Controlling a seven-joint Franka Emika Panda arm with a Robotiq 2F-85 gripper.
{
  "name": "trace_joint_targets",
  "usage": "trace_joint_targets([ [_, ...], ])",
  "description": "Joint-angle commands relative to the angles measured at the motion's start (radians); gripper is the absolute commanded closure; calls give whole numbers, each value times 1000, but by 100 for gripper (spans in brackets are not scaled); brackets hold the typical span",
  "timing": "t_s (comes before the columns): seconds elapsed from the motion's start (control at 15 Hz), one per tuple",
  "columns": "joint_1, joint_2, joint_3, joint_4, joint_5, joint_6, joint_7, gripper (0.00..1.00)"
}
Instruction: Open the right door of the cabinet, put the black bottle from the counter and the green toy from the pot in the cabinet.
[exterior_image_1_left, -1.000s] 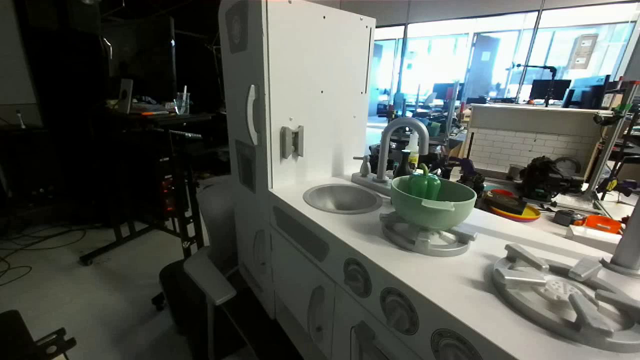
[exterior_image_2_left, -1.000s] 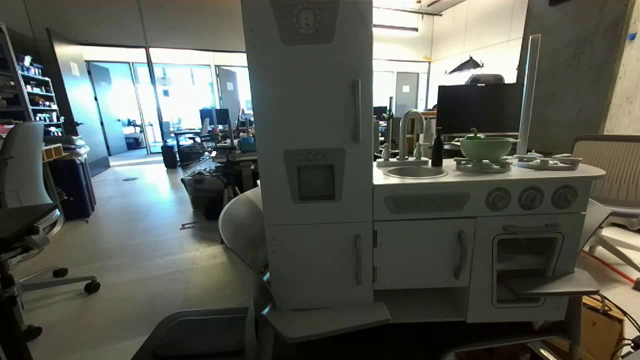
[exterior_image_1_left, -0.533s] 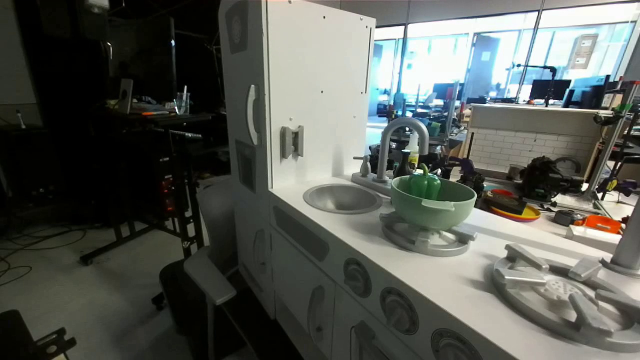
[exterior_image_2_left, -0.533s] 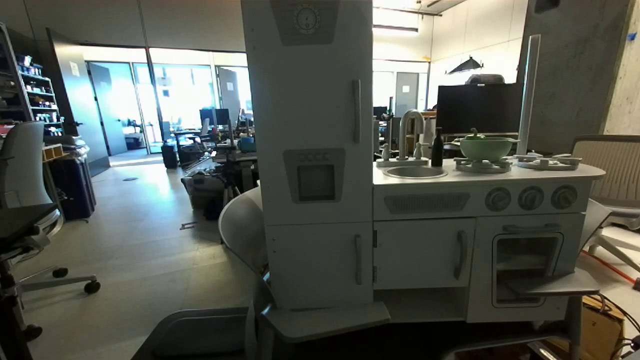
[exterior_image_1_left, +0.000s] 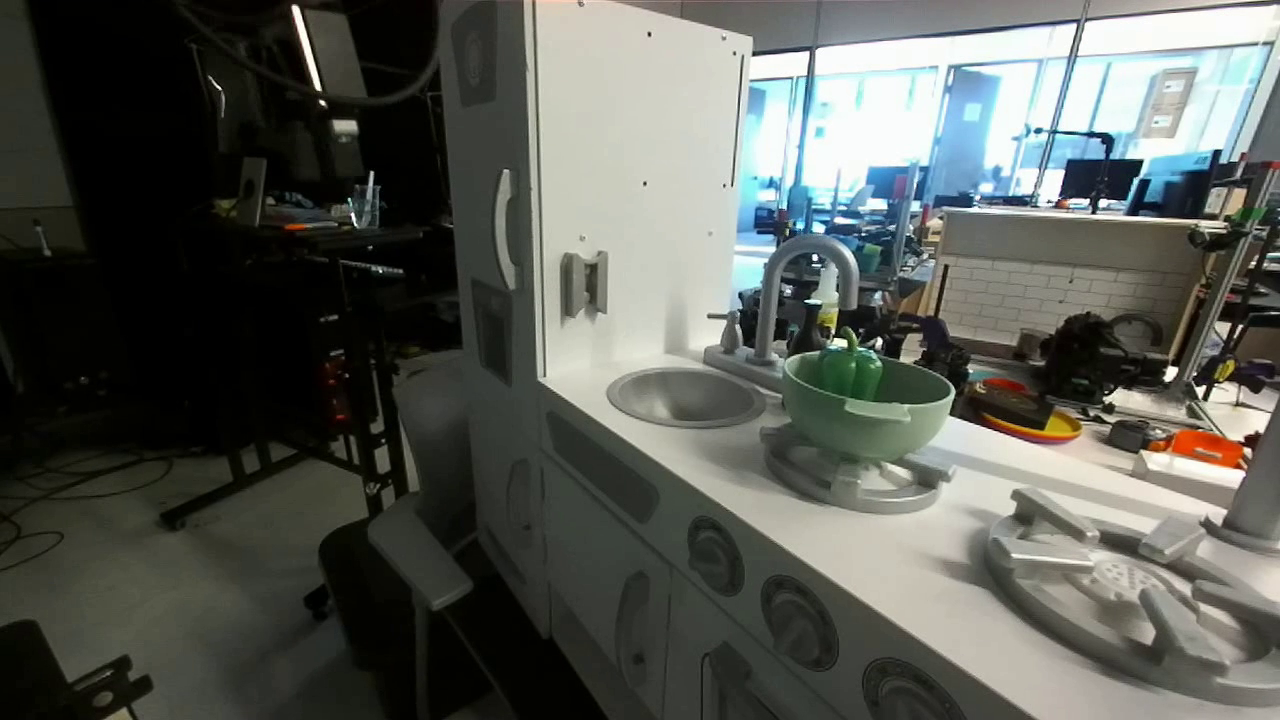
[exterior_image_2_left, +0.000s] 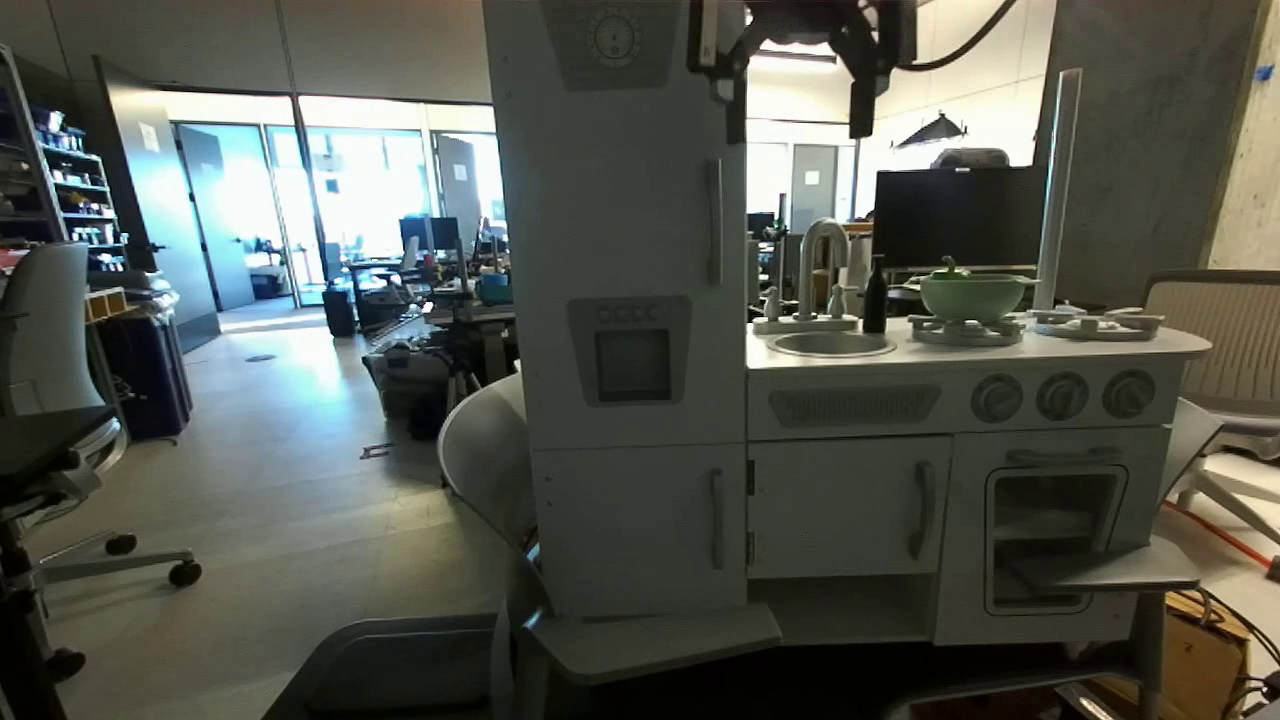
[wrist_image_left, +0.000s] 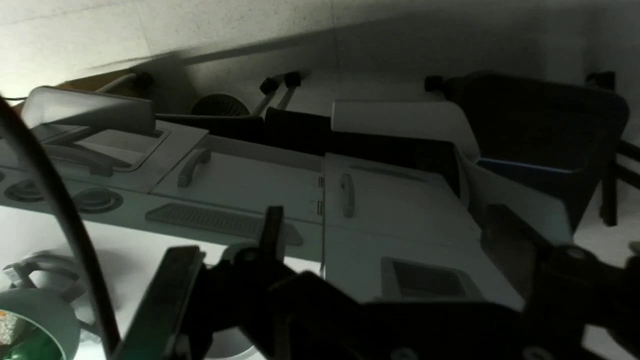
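The white cabinet (exterior_image_1_left: 640, 130) stands tall at the counter's end. In an exterior view its tall upper door (exterior_image_2_left: 620, 240), with a grey handle, is shut; its top edge is out of view. The black bottle (exterior_image_2_left: 875, 300) stands upright on the white counter (exterior_image_1_left: 690, 460) behind the sink, partly hidden in an exterior view (exterior_image_1_left: 806, 328). The green toy (exterior_image_1_left: 848, 373), a bell pepper, sits in the pale green pot (exterior_image_1_left: 865, 425) on a burner. My gripper (exterior_image_2_left: 799, 118) is open and empty, high near the cabinet's upper right. In the wrist view its fingers (wrist_image_left: 387, 215) are wide apart.
A round sink (exterior_image_1_left: 685, 397) with a tall grey faucet (exterior_image_1_left: 808, 245) lies between cabinet and pot. A second burner (exterior_image_1_left: 1130, 590) is farther along the counter. Chairs with seats or armrests (exterior_image_2_left: 650, 640) stand in front of the kitchen. A cable (wrist_image_left: 65, 215) crosses the wrist view.
My gripper has come into an exterior view from the top. A cable and a pale arm part have appeared at the top left of an exterior view. The kitchen things have not moved.
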Motion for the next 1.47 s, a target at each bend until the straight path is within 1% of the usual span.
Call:
trace_joint_targets([
  [0.0, 46, 169, -50, 201, -135, -41, 138, 0],
  [0.13, 61, 244, -83, 262, -171, -10, 168, 0],
  [0.2, 77, 283, -96, 313, -186, -20, 183, 0],
  [0.27, 92, 306, -108, 341, -198, -15, 199, 0],
  [0.33, 95, 333, -124, 352, -206, 16, 201, 0],
  [0.47, 128, 368, -143, 412, -220, 7, 221, 0],
  [0.53, 124, 392, -154, 410, -218, 43, 214, 0],
  [0.67, 146, 424, -167, 465, -213, 24, 217, 0],
  [0.73, 146, 435, -176, 461, -209, 49, 212, 0],
  [0.87, 163, 452, -186, 501, -206, 26, 213, 0],
  [1.0, 157, 465, -195, 489, -203, 63, 207, 0],
  [1.07, 171, 464, -196, 508, -205, 37, 214, 0],
  [1.13, 167, 466, -200, 492, -205, 61, 212, 6],
  [1.2, 165, 466, -203, 484, -205, 74, 210, 28],
  [1.27, 175, 463, -204, 497, -208, 55, 216, 30],
  [1.33, 176, 462, -206, 485, -210, 71, 218, 33],
  [1.4, 176, 460, -208, 472, -211, 85, 219, 40],
])
